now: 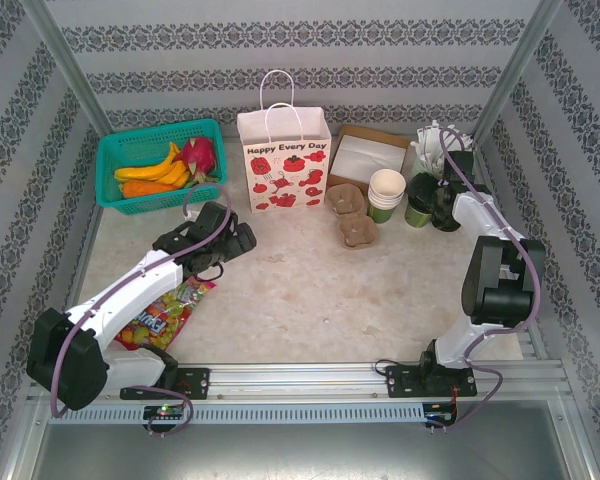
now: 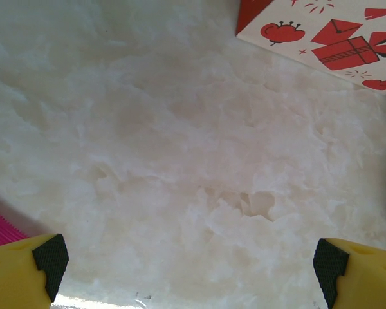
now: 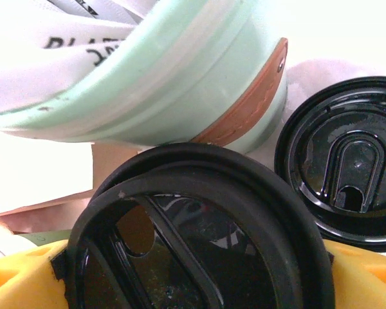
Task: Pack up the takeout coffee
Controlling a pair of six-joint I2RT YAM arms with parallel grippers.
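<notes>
Only one thing I can properly read from here: the white paper bag point(image 1: 284, 165) at the far edge of the table point(image 1: 310, 290), about the middle, says "Happy Every Day" in dark letters above its red pictures. On the right wrist cam, the white wrappers point(image 3: 45, 38) in the pale green cup point(image 3: 180, 84) carry black capitals, something like "PLA", cut off. The candy packet point(image 1: 165, 315) near the left edge has lettering too, way too small for me.
</notes>
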